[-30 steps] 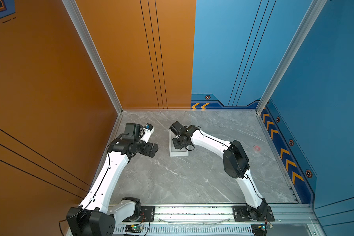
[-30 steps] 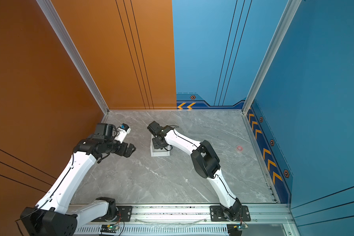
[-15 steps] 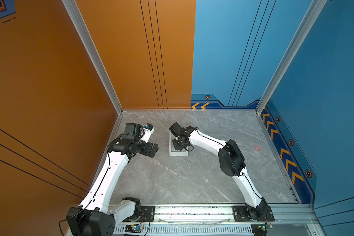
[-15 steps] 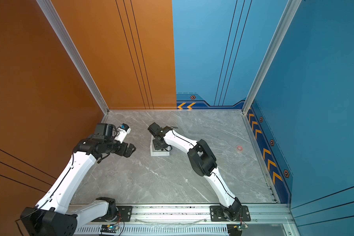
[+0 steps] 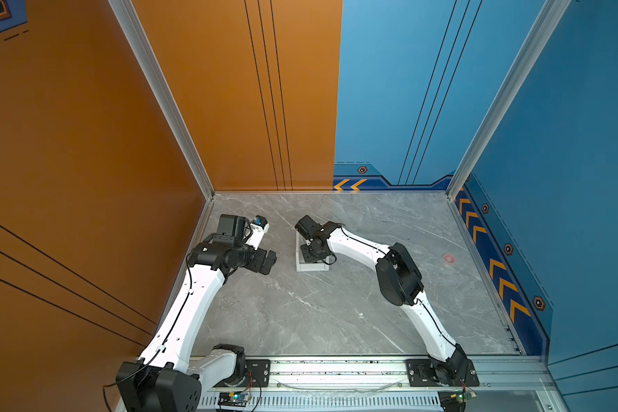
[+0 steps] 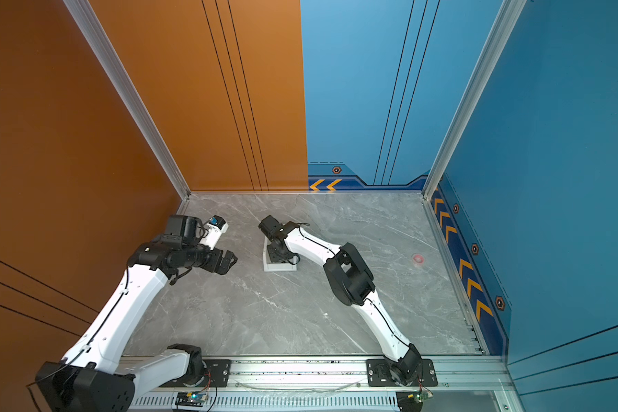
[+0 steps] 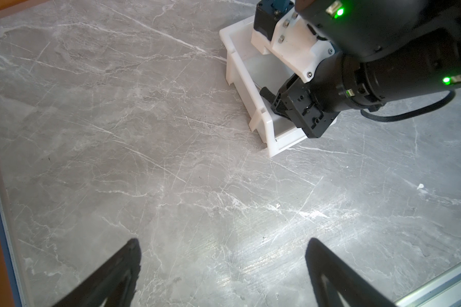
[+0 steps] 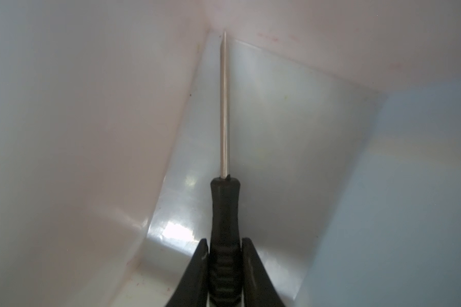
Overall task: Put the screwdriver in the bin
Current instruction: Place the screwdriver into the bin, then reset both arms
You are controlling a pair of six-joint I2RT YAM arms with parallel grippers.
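Reaching down into the bin [image 7: 261, 117] with the right gripper [image 8: 225, 255], jaws flanking the black handle of the screwdriver [image 8: 224, 207], sitting just beside it on either side; hard to tell whether actually gripping or barely parted. Lying along the bin floor, thin shaft pointing toward a far inner corner, tip close to the wall. Resting on the grey marbled bench [image 5: 336, 314], bin [image 5: 313, 266] partly covered by the right wrist in both top views. Hovering off to the side over bare bench, left gripper [image 7: 221, 273], jaws standing wide apart, holding nothing.
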